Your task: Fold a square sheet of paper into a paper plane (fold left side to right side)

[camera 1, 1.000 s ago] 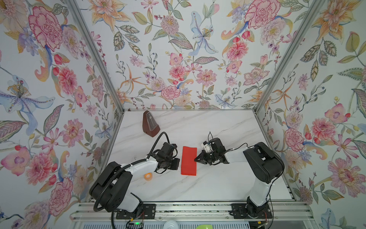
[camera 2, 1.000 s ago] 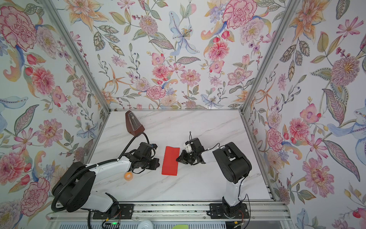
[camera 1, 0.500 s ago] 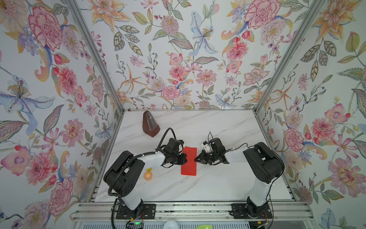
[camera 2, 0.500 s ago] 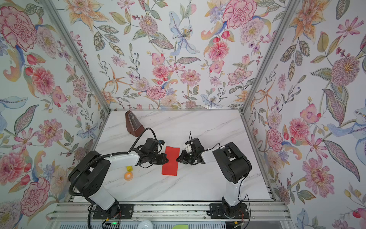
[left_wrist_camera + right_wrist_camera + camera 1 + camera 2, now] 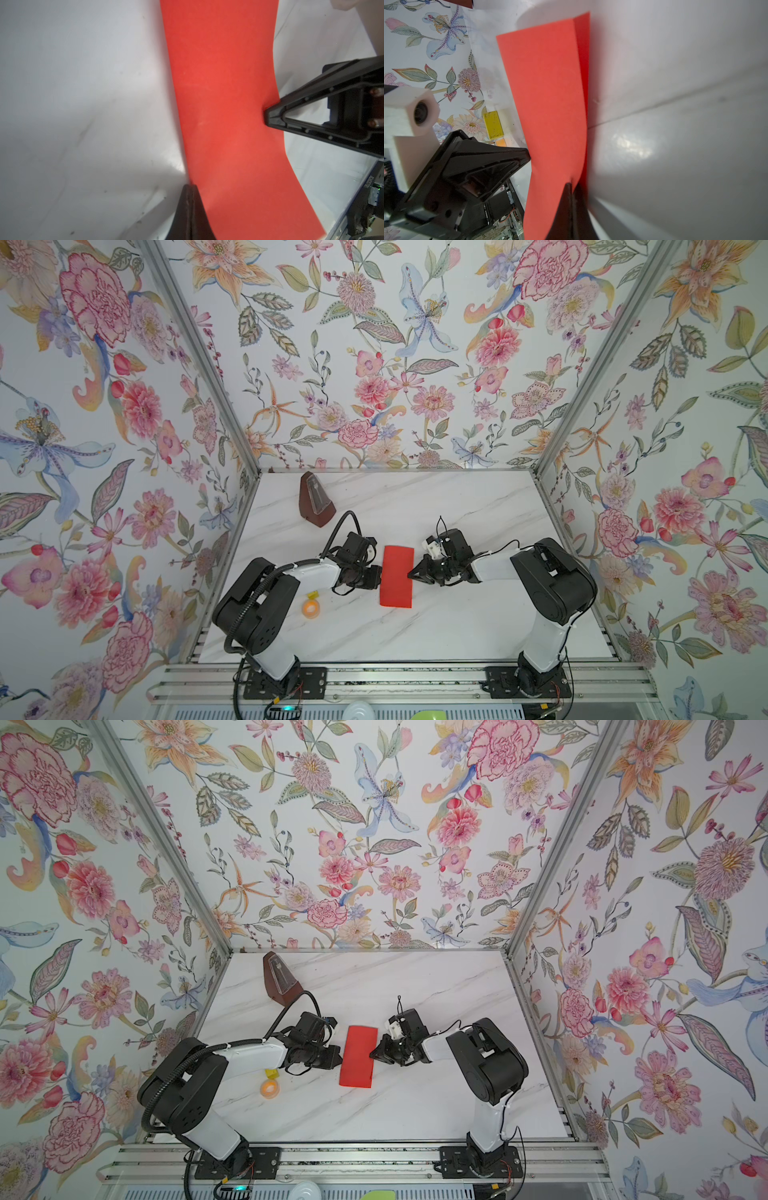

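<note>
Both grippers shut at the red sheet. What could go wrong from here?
1. Layers of the square sheet of paper sit offset, the lower peeking out; creasing now may set a crooked fold.
2. Just the two gripper tips rest on it; a left gripper push might slide it.

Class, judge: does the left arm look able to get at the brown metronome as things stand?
Probably yes: the metronome stands on that arm's side, only bare table between it and the shut left gripper.
</note>
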You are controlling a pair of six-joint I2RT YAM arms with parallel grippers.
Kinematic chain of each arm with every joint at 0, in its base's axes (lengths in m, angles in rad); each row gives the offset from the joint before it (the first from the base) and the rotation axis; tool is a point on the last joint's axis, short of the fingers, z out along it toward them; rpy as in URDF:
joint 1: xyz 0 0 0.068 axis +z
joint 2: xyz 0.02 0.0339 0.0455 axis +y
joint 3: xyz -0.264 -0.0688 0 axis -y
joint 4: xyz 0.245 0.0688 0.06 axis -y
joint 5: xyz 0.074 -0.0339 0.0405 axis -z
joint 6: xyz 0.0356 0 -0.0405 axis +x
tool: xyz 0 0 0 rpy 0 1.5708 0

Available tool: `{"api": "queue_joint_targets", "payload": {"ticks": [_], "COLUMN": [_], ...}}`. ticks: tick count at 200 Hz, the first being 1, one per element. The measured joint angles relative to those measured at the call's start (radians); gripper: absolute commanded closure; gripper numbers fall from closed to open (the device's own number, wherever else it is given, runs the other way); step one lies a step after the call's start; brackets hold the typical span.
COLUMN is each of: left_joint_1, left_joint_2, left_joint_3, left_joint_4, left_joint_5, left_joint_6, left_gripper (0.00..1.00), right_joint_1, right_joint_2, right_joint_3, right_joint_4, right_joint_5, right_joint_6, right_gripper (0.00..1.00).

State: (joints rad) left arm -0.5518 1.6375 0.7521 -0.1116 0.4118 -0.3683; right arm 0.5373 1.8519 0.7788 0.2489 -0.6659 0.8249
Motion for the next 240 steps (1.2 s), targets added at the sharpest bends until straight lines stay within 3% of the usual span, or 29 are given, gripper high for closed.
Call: {"api": "queue_joint_targets", "payload": {"ticks": [53,98,169,240], "left_joint_1": [0.026,-0.084,-0.135,-0.112], "left_joint_2": [-0.082,-0.166,-0.069,-0.083], "left_joint_3": [-0.046,-0.051,-0.014,-0.033], "left_joint_4": [-0.059,-0.079,-0.044,-0.145], "left_joint_5": [-0.05,-0.013,0.053,-0.01], "left_joint_6": [0.016,-0.029,-0.067,-0.018], "left_gripper": [1.0,1.0,1.0,1.0], "right_joint_1": [0.0,0.0,0.0,0.0], "right_joint_2": [-0.001,-0.001,-0.001,-0.001], "right_joint_3": [0.0,0.0,0.0,0.0], "right_joint_4": [-0.002,-0.002,-0.002,-0.002], "right_joint_5": [0.0,0.0,0.0,0.001], "right_joint_6": [0.0,0.0,0.0,0.0], "right_gripper": [1.0,1.0,1.0,1.0]}}
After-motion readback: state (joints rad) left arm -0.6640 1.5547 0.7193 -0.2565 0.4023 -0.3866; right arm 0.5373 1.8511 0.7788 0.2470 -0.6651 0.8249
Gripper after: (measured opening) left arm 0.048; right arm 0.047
